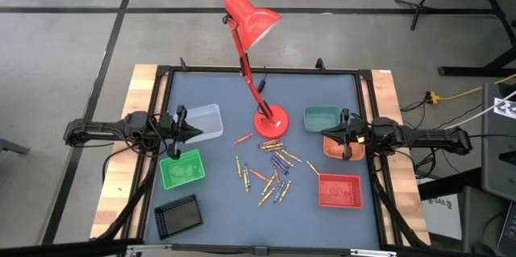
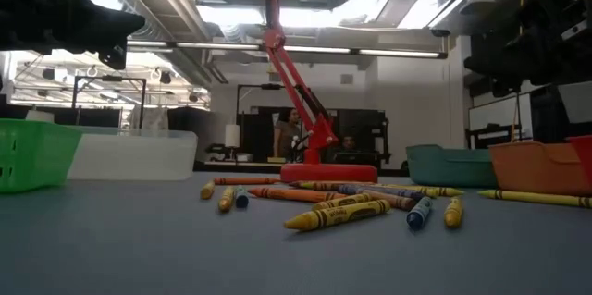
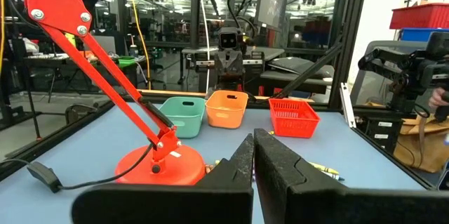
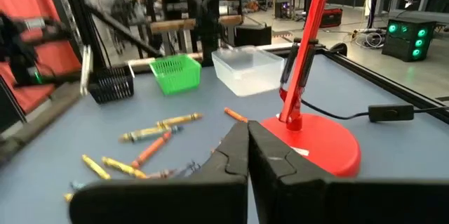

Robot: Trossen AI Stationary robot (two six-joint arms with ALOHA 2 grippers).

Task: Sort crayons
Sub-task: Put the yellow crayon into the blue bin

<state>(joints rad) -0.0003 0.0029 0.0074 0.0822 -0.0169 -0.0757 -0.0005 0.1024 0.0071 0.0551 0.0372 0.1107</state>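
Note:
Several crayons (image 1: pixel 272 168) in orange, yellow, blue and red lie scattered flat on the grey table in front of the red lamp's base; they also show in the low view (image 2: pixel 342 210) and the right wrist view (image 4: pixel 151 140). My left gripper (image 1: pixel 196 132) is shut and empty at the left, above the table between the clear tray and the green tray. My right gripper (image 1: pixel 326 134) is shut and empty at the right, by the teal and orange trays. Their fingers show closed in the left wrist view (image 3: pixel 253 155) and the right wrist view (image 4: pixel 247 147).
A red desk lamp (image 1: pixel 251 55) stands with its base (image 1: pixel 271 122) mid-table. Trays: clear (image 1: pixel 201 122), green (image 1: pixel 182 168), black (image 1: pixel 179 215) at the left; teal (image 1: pixel 321 118), orange (image 1: pixel 343 151), red (image 1: pixel 339 190) at the right. A raised rim frames the table.

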